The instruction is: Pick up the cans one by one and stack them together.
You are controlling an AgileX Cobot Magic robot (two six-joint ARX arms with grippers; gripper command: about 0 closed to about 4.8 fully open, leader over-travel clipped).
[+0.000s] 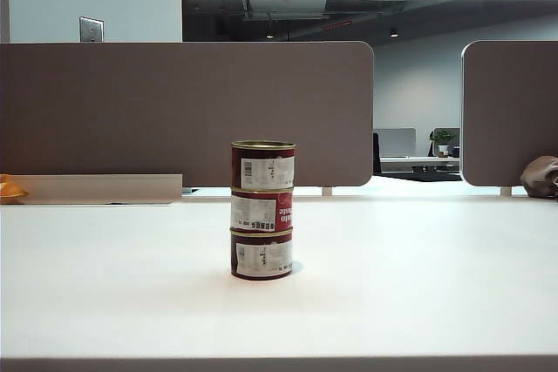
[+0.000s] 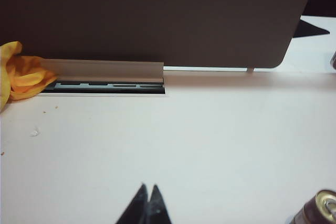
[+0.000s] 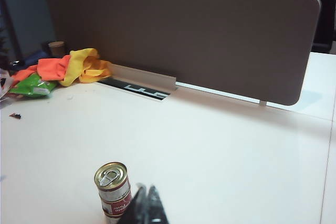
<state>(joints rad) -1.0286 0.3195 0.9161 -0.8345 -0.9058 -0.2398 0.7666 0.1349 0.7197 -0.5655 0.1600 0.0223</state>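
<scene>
Three cans (image 1: 261, 209) stand stacked in one upright column on the white table (image 1: 418, 285) in the exterior view, maroon sides with white labels and a gold lid on top. Neither arm shows in that view. In the right wrist view the stack of cans (image 3: 113, 189) shows with its gold pull-tab lid, and my right gripper (image 3: 146, 188) sits shut and empty just beside it, apart from it. In the left wrist view my left gripper (image 2: 148, 187) is shut with nothing in it, and the top of the cans (image 2: 320, 211) shows at the frame's corner, well away from it.
A brown divider panel (image 1: 187, 111) runs along the back of the table, with a second panel (image 1: 510, 111) at the far right. Orange and yellow cloths and a green packet (image 3: 63, 71) lie by the panel's left end near a cable slot (image 3: 139, 88). A brown bag (image 1: 540, 177) sits at the far right.
</scene>
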